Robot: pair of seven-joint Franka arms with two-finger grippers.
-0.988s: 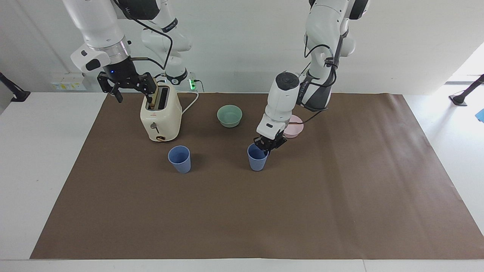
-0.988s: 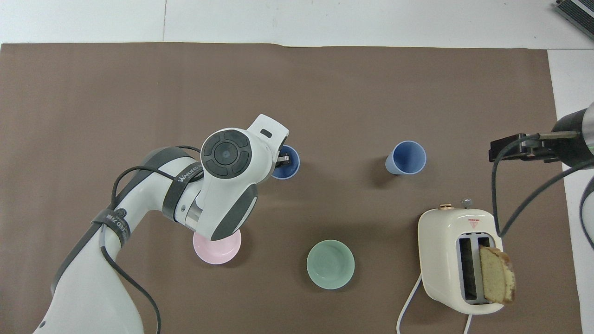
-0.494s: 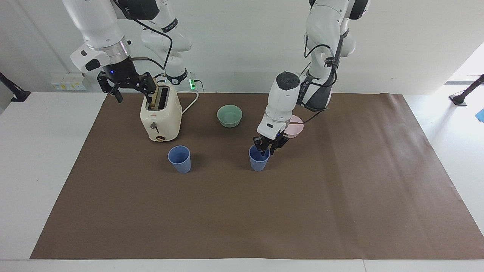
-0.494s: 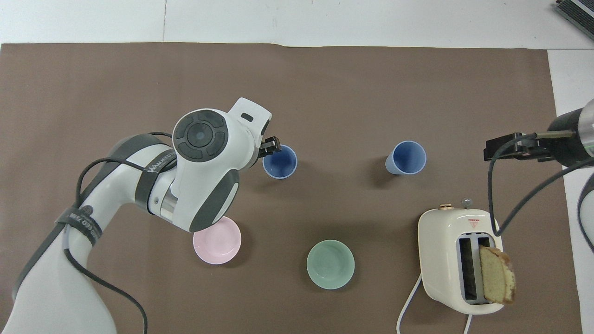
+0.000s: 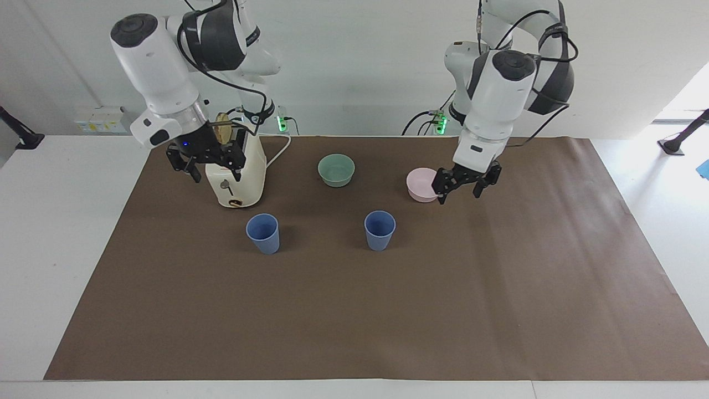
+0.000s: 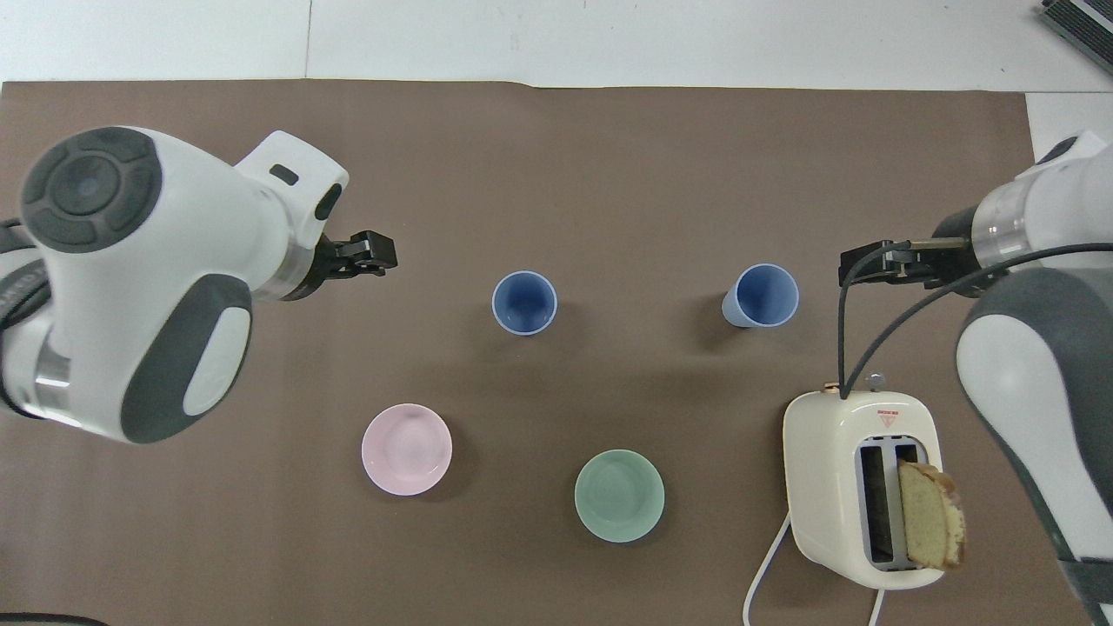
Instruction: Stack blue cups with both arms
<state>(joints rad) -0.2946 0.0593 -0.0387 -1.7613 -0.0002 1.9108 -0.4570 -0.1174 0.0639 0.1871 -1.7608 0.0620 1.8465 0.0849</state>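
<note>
Two blue cups stand upright and apart on the brown mat. One (image 5: 380, 230) (image 6: 524, 303) is near the middle; the other (image 5: 263, 233) (image 6: 763, 296) is toward the right arm's end, beside the toaster and farther from the robots than it. My left gripper (image 5: 460, 190) (image 6: 372, 256) is open and empty, raised over the mat beside the pink bowl, clear of the middle cup. My right gripper (image 5: 206, 166) (image 6: 874, 263) is open and empty, raised in front of the toaster, beside the second cup.
A cream toaster (image 5: 235, 180) (image 6: 856, 435) holds a bread slice (image 6: 930, 517), with its cord trailing toward the robots. A mint-green bowl (image 5: 336, 169) (image 6: 619, 496) and a pink bowl (image 5: 418, 187) (image 6: 407, 449) sit nearer the robots than the cups.
My left gripper has left the middle cup's rim, risen and swung toward the left arm's end; the cup stays standing. My right gripper has come down and moved toward the second cup.
</note>
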